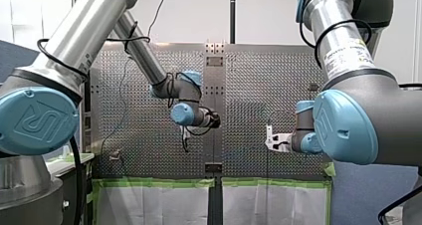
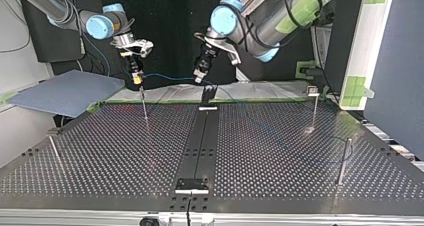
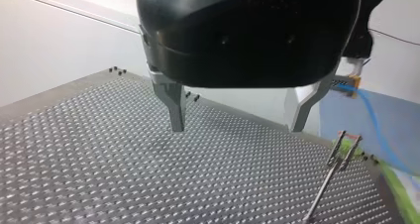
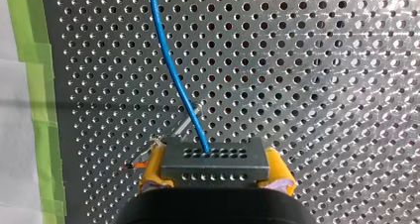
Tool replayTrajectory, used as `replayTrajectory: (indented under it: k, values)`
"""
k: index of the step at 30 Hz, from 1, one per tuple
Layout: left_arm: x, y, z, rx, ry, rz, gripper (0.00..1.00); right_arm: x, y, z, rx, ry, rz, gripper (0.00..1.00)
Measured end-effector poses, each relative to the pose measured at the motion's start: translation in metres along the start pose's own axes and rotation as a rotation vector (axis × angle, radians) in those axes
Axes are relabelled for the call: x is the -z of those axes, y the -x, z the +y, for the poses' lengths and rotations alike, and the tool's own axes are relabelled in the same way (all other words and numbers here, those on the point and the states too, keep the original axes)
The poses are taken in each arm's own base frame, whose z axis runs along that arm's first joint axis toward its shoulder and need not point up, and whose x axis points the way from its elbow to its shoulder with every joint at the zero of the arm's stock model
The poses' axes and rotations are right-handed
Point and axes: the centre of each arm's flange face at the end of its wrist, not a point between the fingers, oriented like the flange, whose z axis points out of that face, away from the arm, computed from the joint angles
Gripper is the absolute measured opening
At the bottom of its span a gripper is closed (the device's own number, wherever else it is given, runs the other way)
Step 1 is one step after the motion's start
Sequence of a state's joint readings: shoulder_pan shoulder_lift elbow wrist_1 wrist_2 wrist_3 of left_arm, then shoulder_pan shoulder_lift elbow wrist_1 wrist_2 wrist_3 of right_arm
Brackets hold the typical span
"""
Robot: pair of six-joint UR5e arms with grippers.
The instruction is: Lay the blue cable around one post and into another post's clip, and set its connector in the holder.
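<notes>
Top view: my right hand [image 2: 136, 78] hangs upper left of frame, over the tabletop's [image 2: 260, 151] far edge, w/ the connector [image 4: 215, 163] pinched between its fingers. The cable [image 2: 170, 77] runs from there rightward toward my left hand [image 2: 199, 79], upper centre, fingers apart w/ nothing between. Just below-right of that hand a holder [image 2: 208, 94] stands on the centre strip; a 2nd holder [image 2: 191, 184] sits bottom centre, same strip. On the tabletop: post [image 2: 145, 108] directly under my right hand, post [image 2: 54, 153] mid-left, post [image 2: 314, 108] right of centre, post [image 2: 342, 161] lower right. A board [image 2: 65, 91] lies beyond the tabletop's far-left corner.
</notes>
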State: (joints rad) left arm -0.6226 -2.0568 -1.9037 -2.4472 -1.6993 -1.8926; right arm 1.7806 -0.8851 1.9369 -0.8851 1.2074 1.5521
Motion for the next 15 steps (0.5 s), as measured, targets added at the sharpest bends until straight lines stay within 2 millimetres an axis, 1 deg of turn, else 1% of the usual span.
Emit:
replayTrajectory:
  k: [10,15]
  values:
    - [0.006,-0.053,-0.027,0.023,-0.025,0.003,1.0,0.0,-0.001,-0.001,0.0,0.0,0.0,0.0]
    - [0.001,-0.073,-0.052,0.037,-0.08,-0.013,1.0,0.0,-0.001,-0.001,0.0,0.0,0.0,0.0]
